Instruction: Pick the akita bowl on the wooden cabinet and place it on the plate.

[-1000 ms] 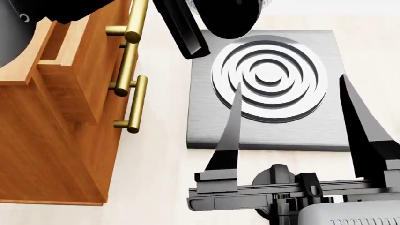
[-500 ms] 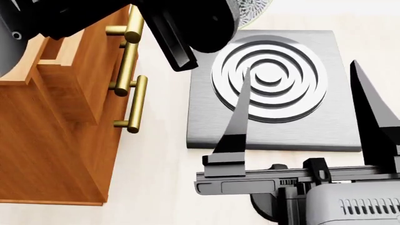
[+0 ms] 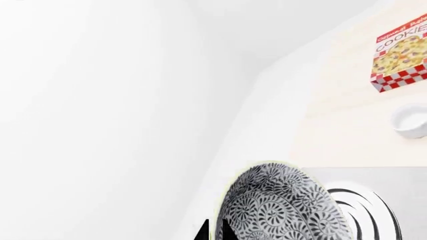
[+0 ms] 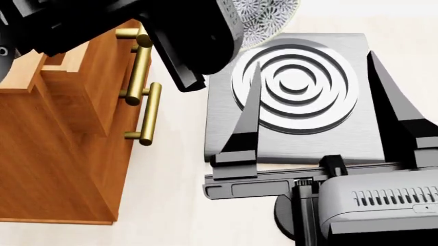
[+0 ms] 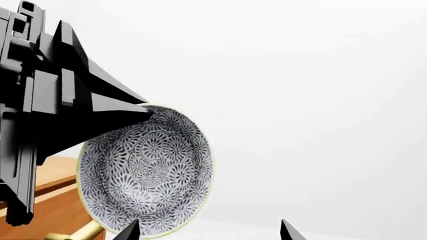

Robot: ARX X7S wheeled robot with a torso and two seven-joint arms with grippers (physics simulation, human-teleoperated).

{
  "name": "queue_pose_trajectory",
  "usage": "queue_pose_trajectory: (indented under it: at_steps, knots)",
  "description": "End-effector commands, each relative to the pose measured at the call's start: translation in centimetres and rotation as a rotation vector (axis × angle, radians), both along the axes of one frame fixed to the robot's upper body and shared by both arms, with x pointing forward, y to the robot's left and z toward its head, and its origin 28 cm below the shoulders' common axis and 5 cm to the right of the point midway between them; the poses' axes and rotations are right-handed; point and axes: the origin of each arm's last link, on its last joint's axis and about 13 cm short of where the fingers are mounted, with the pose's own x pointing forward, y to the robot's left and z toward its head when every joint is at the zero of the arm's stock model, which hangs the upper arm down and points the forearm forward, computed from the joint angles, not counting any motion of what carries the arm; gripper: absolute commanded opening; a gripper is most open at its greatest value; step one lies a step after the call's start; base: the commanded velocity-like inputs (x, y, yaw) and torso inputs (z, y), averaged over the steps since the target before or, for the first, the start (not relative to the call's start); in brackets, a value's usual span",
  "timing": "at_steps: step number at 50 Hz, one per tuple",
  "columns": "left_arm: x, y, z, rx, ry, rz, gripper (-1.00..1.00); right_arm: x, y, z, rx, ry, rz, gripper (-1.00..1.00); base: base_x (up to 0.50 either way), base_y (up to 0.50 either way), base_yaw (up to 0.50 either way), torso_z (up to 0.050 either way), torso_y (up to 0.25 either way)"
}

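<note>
From my seat, L gripper [image 5: 143,112] is up high w/ the akita bowl [image 5: 147,170] pinched at its rim; in the R wrist view the dark fingers [image 5: 100,107] come to a point on the bowl's upper edge, bowl tilted on its side so the speckled face shows toward that cam. In the head view only a sliver of the bowl [image 4: 263,18] peeks past the L arm at the top, above the far edge of the grey square burner [image 4: 294,148]. Wooden cabinet [image 4: 55,154] sits to the left, brass handles [image 4: 149,114] facing the burner, bowl clear of it. R gripper [image 4: 311,97] is spread wide over the burner, nothing between its fingers. L wrist cam shows the bowl [image 3: 280,205] close up, plus a cookie box [image 3: 400,52] and what looks like a small white cup [image 3: 410,120] on the pale counter. Can't see the plate in any view.
</note>
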Motion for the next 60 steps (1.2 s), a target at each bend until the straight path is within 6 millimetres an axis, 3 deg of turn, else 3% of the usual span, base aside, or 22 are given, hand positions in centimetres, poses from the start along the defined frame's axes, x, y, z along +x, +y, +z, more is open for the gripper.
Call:
queue_pose_trajectory:
  at_steps: [1,60]
  knots:
    - [-0.2,0.7,0.7,-0.018,-0.013,-0.018,-1.0,0.2,0.0,0.0,-0.004,0.003,0.001,1.0,0.0,0.0,0.0,0.0,0.0]
    - [-1.2,1.2,-1.0,0.027,0.074,-0.174,-1.0,1.2,0.1,-0.4,0.004,0.038,0.009,1.0,0.0,0.0,0.0,0.0,0.0]
